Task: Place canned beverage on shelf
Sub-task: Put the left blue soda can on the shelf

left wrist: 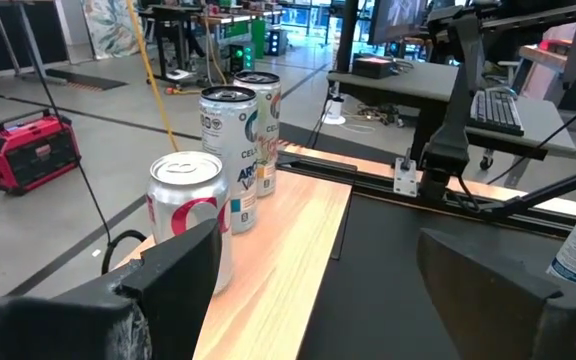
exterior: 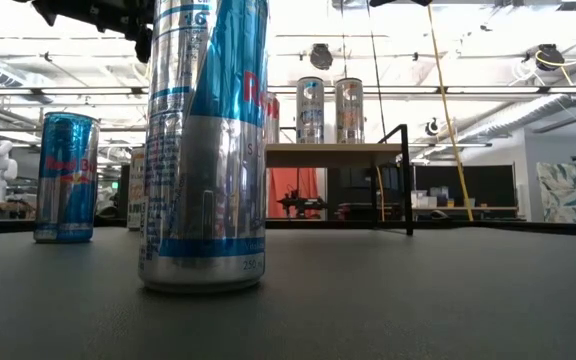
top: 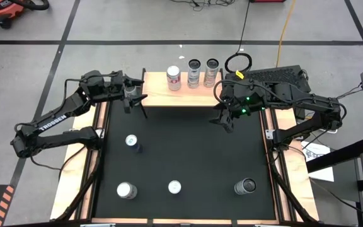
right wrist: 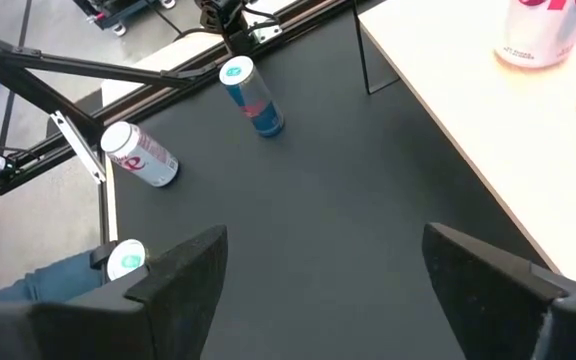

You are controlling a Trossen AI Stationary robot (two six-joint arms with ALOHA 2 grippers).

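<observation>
Shelf (top: 169,94) carries 3 cans; left hand (top: 133,99) and right hand (top: 225,120) hover released, empty.

Both arms are dark, near-black, built of jointed segments with black cables looped along them. The left arm (top: 55,120) carries white "TROSSEN" lettering on its long link; the right arm (top: 295,104) shows small green lights near its wrist. Each claw has two broad, matte black fingers (left wrist: 178,270) with flat, angular inner faces.
</observation>
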